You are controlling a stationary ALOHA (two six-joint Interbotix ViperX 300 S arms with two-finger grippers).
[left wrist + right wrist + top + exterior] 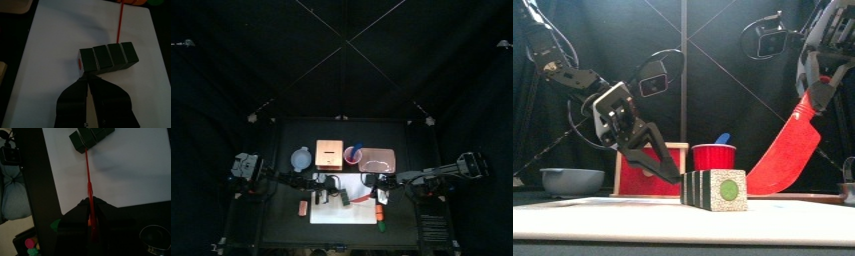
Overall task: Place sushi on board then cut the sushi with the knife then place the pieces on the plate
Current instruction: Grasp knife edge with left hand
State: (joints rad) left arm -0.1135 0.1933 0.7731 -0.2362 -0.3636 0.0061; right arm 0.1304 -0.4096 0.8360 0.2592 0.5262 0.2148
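Observation:
The dark green sushi roll [715, 189] of several blocks lies on the white cutting board [633, 217] near its middle. My left gripper [89, 79] is shut, its tips touching one end of the roll [109, 57]. From the right, my right gripper [91, 210] is shut on the red toy knife [787, 150]. The blade slants down toward the roll, its tip close beside it [92, 138]. The knife [120, 20] shows edge-on in both wrist views. The pink tray [376, 158] sits behind the board at the right.
A red cup [714, 157] with a blue knife [722, 139] stands behind the roll. The wooden box with red drawer front [651, 170] is at the back, and the blue-grey bowl [573, 180] to its left. Small toy foods [381, 213] lie by the board's right edge.

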